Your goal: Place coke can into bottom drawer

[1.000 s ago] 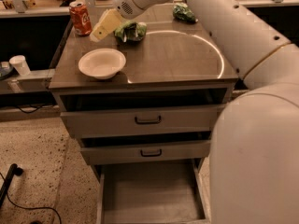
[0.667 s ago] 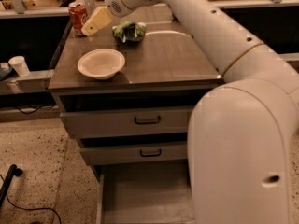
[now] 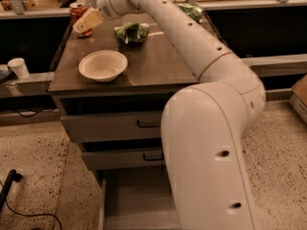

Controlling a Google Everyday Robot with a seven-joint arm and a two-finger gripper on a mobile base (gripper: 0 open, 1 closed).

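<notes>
The coke can, red-orange with a silver top, stands upright at the far left corner of the cabinet top. My gripper is right at the can, on its near right side, partly covering it. The bottom drawer is pulled out below the two upper drawers; its grey tray shows nothing inside, and my arm hides its right part.
A white bowl sits on the cabinet top in front of the can. One green snack bag lies mid-top, another at the far right. A white cup stands on a ledge to the left. A black cable lies on the floor.
My gripper has moved left across the cabinet top, from near the green bag to right against the coke can. The can, bowl and drawers have not moved.
</notes>
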